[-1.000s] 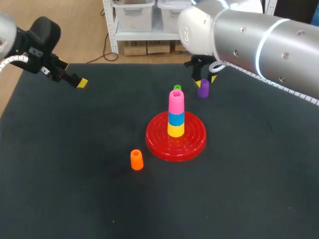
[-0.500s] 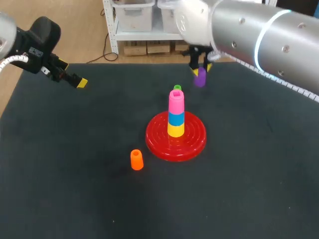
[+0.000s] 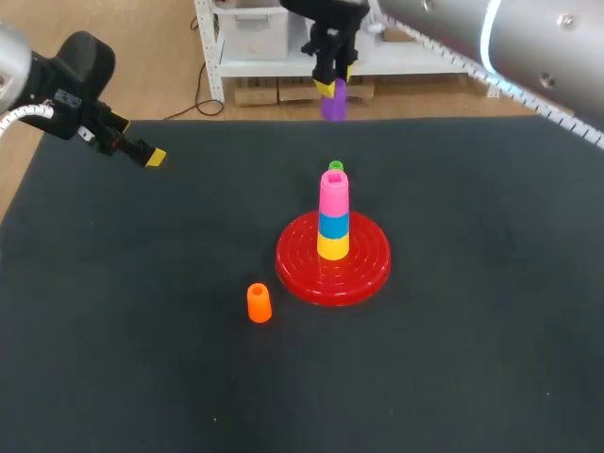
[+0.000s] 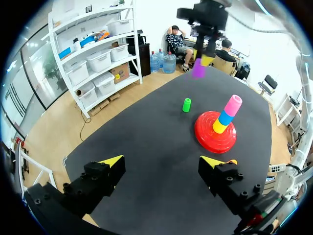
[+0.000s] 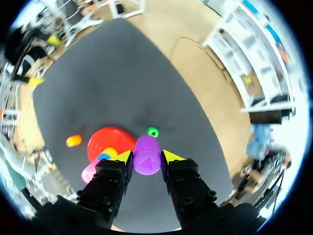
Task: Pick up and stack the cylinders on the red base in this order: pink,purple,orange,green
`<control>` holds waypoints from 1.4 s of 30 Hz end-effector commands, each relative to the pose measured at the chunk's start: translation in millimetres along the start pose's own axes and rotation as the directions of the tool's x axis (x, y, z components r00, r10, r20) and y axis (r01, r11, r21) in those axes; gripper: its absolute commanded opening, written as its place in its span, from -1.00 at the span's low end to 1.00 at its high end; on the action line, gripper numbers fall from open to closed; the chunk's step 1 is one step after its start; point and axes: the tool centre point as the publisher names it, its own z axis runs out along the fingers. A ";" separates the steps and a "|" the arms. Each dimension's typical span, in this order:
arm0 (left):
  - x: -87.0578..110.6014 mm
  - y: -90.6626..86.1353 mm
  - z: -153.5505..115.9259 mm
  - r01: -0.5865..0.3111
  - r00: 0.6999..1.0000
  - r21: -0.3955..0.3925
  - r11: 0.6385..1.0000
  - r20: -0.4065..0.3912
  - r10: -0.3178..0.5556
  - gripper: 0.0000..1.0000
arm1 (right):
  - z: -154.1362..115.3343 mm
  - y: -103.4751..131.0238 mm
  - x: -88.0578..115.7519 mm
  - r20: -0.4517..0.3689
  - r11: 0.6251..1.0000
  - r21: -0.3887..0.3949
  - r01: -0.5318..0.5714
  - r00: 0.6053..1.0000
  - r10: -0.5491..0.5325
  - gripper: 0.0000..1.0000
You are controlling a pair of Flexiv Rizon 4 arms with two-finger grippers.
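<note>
While the right claw (image 5: 146,156) clamps the purple cylinder (image 3: 332,102) between its fingers, with the red base (image 5: 107,137) below it, the left claw (image 4: 162,160) stands wide open, empty.

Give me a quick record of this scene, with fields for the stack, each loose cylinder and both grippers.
stack: yellow cylinder, blue cylinder, pink cylinder on top, on the red base
purple cylinder: held in the air, clear of the table
green cylinder: on the table just behind the base
orange cylinder: on the table, front left of the base, apart from it
right gripper: shut on the purple cylinder
left gripper: open, empty
</note>
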 end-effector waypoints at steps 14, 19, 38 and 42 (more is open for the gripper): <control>-0.1 -0.1 0.1 0.000 1.000 -0.001 1.000 -0.002 0.000 1.00 | -35.9 85.0 73.9 0.234 0.954 0.090 0.288 0.925 -0.301 -1.00; -0.1 -0.1 0.1 0.000 1.000 -0.001 1.000 -0.002 0.000 1.00 | -27.1 94.2 77.6 0.229 0.947 0.081 0.312 0.919 -0.322 -1.00; -0.1 -0.1 0.1 0.000 1.000 -0.001 1.000 -0.002 0.000 1.00 | -25.9 82.7 66.2 0.280 0.959 0.081 0.272 0.917 -0.283 -1.00; -0.1 -0.1 0.1 0.000 1.000 -0.001 1.000 -0.002 0.000 1.00 | -25.9 82.7 66.2 0.280 0.959 0.081 0.272 0.917 -0.283 -1.00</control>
